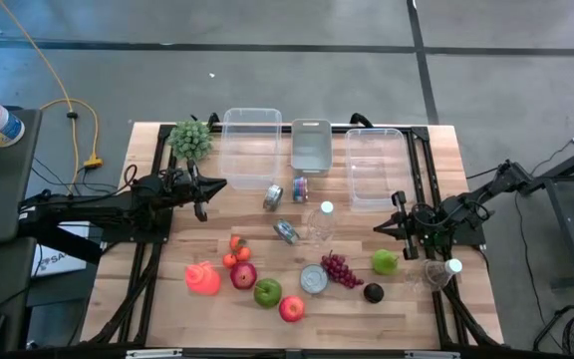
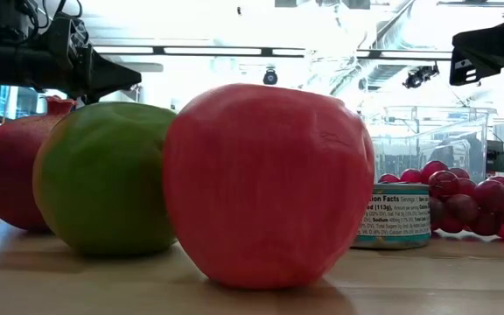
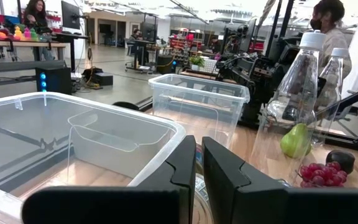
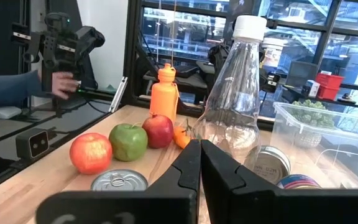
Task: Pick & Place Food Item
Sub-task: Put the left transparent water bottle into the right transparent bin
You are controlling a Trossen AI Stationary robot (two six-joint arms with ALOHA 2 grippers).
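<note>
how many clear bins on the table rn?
2, both along the far edge: left clear bin by the potted plant, right clear bin ahead of the right claw. None look hidden.

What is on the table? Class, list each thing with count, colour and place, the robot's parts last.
Clear bins: two, see-through, far edge, either side of the grey bin.
Grey bin: one, far edge middle.
Potted plant: one, green, far left corner.
Cans: four, silver, mid-table.
Upright bottle: one, clear, white cap, centre.
Lying bottle: one, clear, right edge.
Grapes: one bunch, dark red, right of centre.
Pear: one, green, beside the grapes.
Apples: two, one red, one green, near edge.
Pomegranate: one, dark red, near edge.
Orange bottle: one, near left.
Left gripper: jaws shut, beside the potted plant.
Right gripper: jaws shut, beside the pear.
</note>
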